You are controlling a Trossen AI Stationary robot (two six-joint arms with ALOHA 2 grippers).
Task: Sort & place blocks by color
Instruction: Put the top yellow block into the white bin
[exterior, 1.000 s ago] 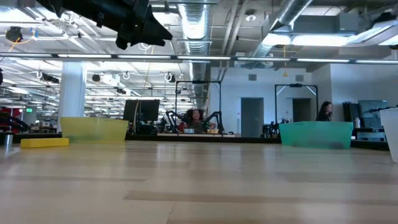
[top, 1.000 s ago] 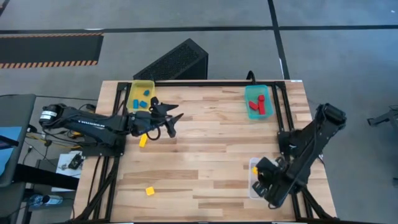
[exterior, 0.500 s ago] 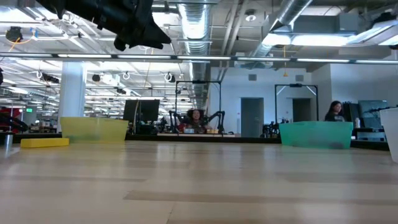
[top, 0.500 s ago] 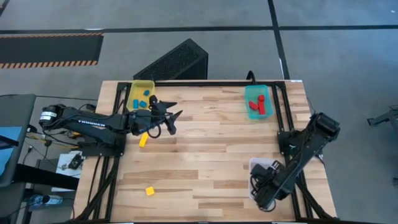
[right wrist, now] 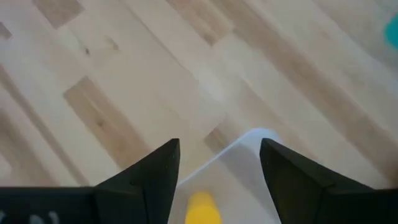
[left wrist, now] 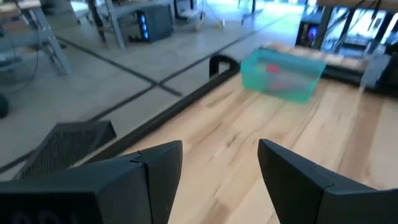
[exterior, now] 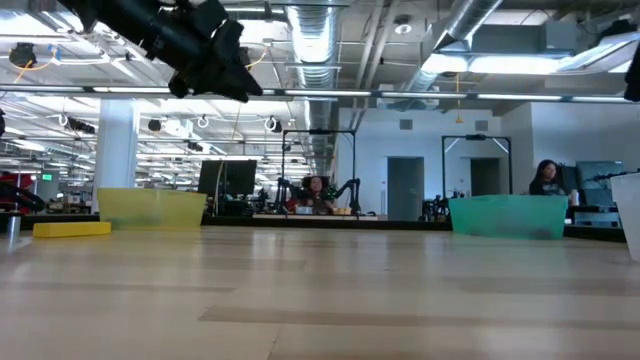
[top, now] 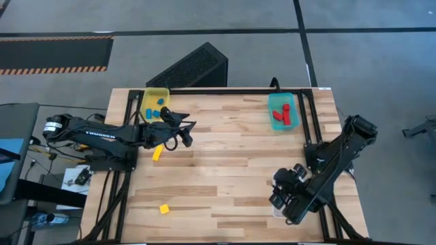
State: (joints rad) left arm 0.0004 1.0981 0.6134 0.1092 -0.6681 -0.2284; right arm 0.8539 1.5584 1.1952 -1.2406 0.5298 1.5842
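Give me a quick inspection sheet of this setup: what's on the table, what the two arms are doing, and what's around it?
Surface: wooden table, clean.
Job's things: yellow bin holds blue blocks; teal bin holds red blocks; clear bin holds a yellow block; two yellow blocks lie loose on the table.
Clutter: nothing seen.
Grippers: left gripper open, empty, raised beside the yellow bin; right gripper open, empty, over the clear bin.
Cables: wires by the left arm's base.
Surroundings: dark ribbed box behind the table; people far off.

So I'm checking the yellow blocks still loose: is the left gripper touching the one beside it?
Apart. The low view shows the left gripper well above the table, while the yellow block lies on the wood.
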